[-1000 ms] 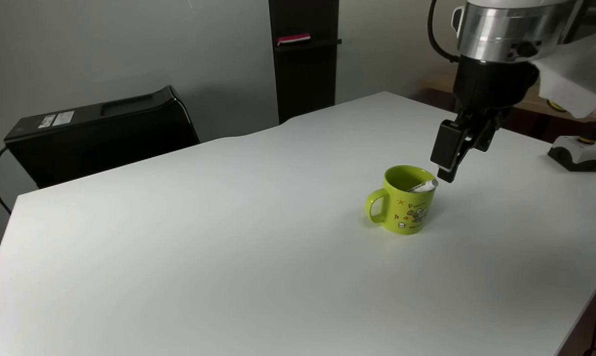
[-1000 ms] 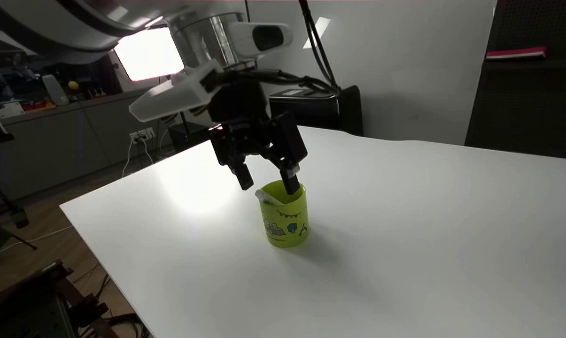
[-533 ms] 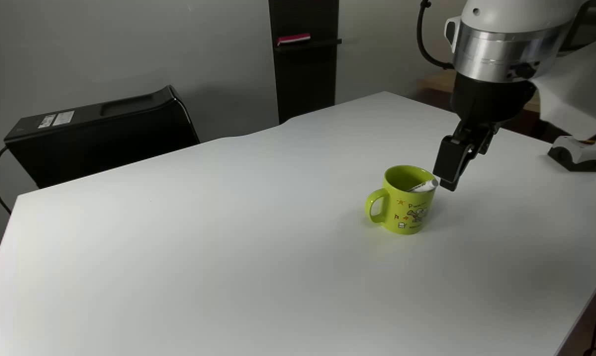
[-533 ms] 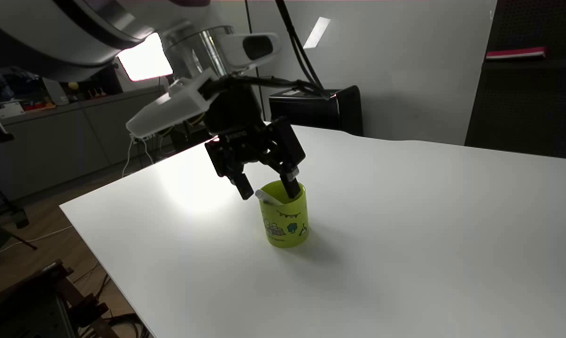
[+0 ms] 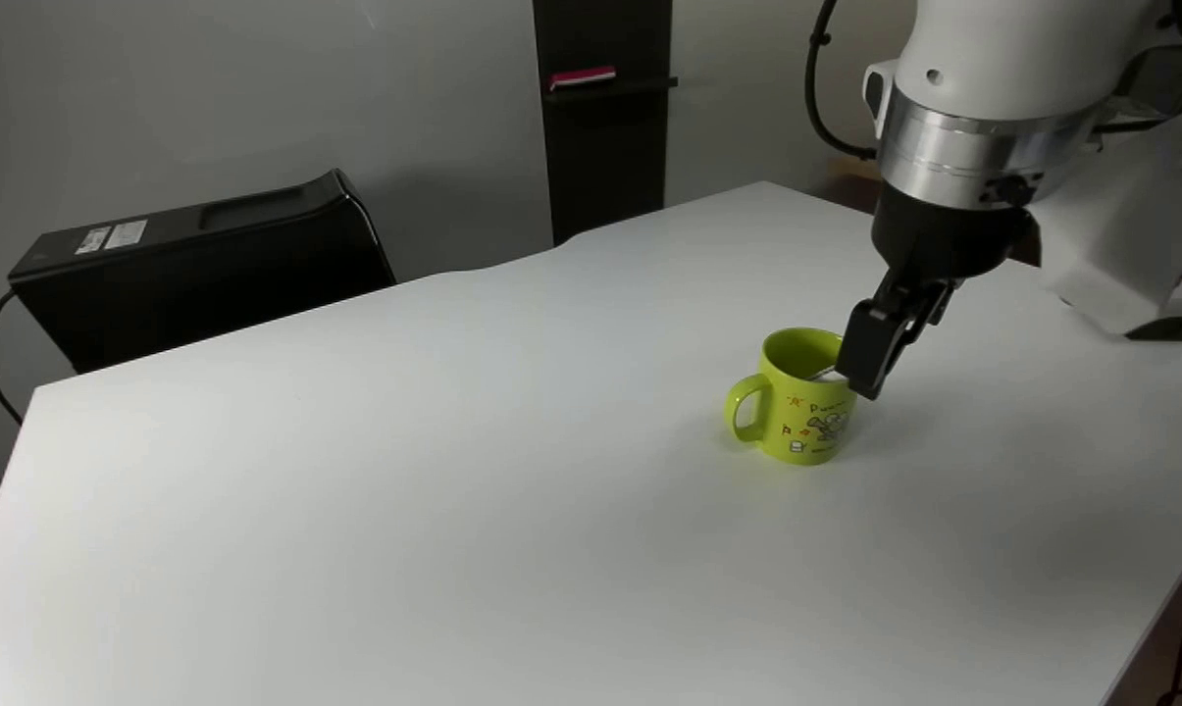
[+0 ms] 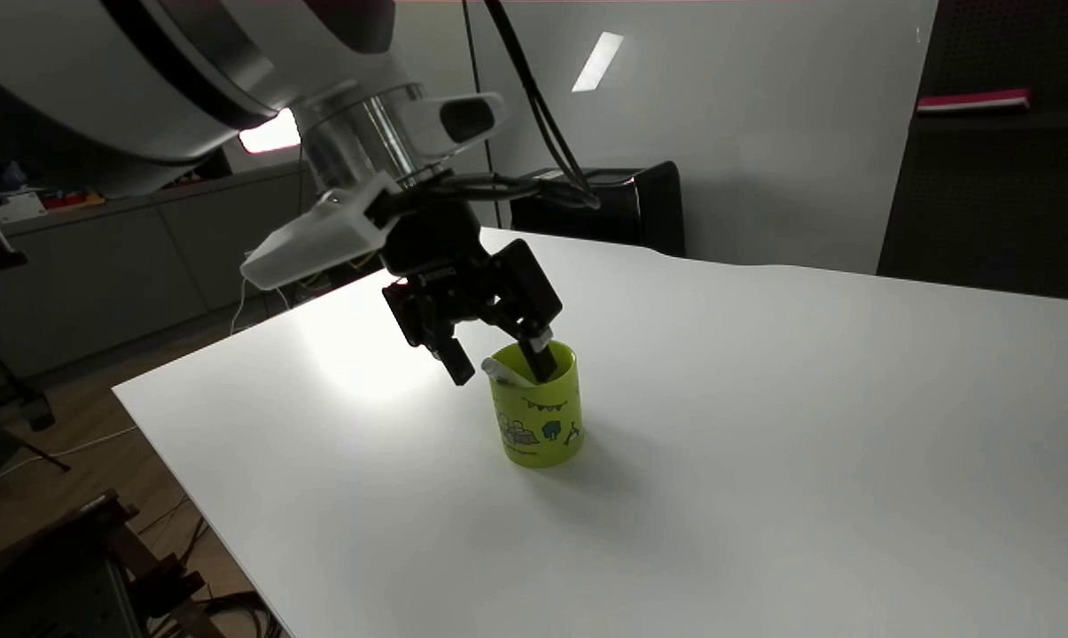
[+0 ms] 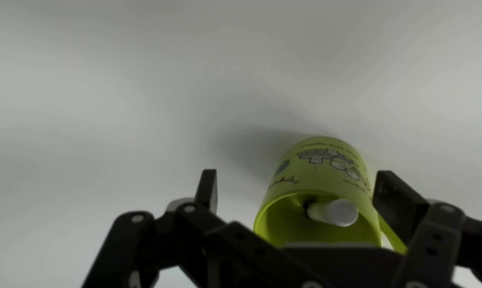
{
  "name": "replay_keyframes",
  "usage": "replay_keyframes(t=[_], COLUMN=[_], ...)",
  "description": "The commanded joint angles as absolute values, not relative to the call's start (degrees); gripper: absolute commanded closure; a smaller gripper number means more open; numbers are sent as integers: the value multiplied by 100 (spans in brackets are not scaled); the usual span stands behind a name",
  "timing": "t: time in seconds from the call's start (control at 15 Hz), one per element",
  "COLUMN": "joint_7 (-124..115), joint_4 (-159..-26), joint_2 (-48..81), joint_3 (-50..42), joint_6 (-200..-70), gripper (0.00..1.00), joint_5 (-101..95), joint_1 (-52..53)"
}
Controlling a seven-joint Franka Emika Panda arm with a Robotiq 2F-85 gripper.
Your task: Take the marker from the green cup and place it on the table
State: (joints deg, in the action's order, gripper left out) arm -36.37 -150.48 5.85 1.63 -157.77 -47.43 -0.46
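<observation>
The green cup [image 5: 796, 422] stands upright on the white table [image 5: 355, 510] and also shows in an exterior view [image 6: 541, 430]. The marker [image 6: 504, 372] leans inside the cup with its whitish end above the rim. In the wrist view the marker [image 7: 335, 212] points up toward the camera, its lower part dark and partly hidden in the cup [image 7: 313, 176]. My gripper [image 6: 500, 368] is open and empty, low over the cup's rim. In the wrist view the open fingers [image 7: 297, 178] stand on either side of the cup's mouth, with the marker between them, nearer the right finger.
The cup's handle [image 5: 743, 407] sticks out to the side and lies by the right finger in the wrist view. A black box-like unit [image 5: 198, 255] stands behind the table's far edge. A white and black device [image 5: 1169, 324] sits at the table's right side, partly behind the arm.
The open gripper has moved down toward the cup and, in an exterior view, slightly left, now covering the marker's end there. The cup and marker have not moved.
</observation>
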Motion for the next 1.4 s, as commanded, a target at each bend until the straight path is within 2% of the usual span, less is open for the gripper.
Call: replay_keyframes(t=[0.0,0.53,0.6,0.67,0.73,1.33], joint_7=[-4176,-4689,-4703,-4741,-4746,-4823], joint_4=[-14838,-14586,-14563,-14540,-14513,-14329], joint_2=[773,1001,1036,1062,1095,1374], joint_3=[108,92,96,95,99,91], joint_6=[-15838,-15774,-15767,-15750,-15719,-15409], gripper=[0,0,25,25,31,95], joint_5=[-5193,-5865,-5894,-5927,-5938,-5948], joint_1=[22,34,32,34,36,98])
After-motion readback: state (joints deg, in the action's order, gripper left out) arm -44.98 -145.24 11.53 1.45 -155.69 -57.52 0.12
